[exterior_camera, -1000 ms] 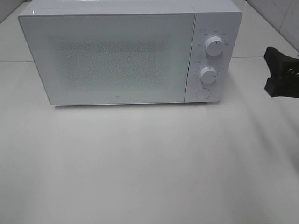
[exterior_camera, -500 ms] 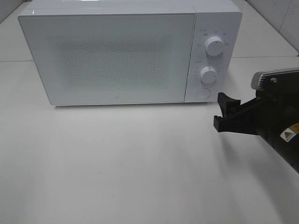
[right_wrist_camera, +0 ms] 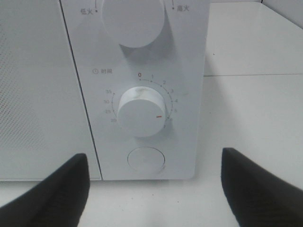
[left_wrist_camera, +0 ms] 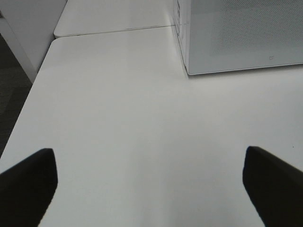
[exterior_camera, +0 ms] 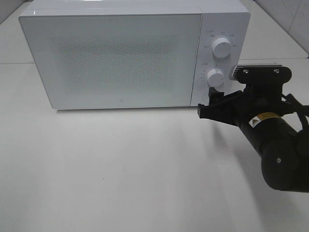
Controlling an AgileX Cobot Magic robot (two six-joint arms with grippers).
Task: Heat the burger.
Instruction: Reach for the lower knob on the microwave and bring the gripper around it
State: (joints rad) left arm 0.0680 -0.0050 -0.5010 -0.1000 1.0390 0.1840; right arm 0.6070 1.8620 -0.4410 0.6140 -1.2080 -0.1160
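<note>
The right arm [exterior_camera: 282,159] is a thick, matte black cylinder with a small pale screw head on its side and a yellow-and-white warning label [exterior_camera: 262,120]. A flat black bracket [exterior_camera: 263,79] with rounded corners carries two bright screws [exterior_camera: 246,71]. Beside the bracket sits a grey ribbed piece [exterior_camera: 235,72], and behind the bracket a thin black cable [exterior_camera: 293,100] loops. The right fingers [right_wrist_camera: 57,187] are black, wedge-shaped and finely textured. The left fingers [left_wrist_camera: 28,184] are plain matte black.

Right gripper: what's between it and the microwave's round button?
Nothing. The right wrist view shows only bare table between the right gripper and the round button.
</note>
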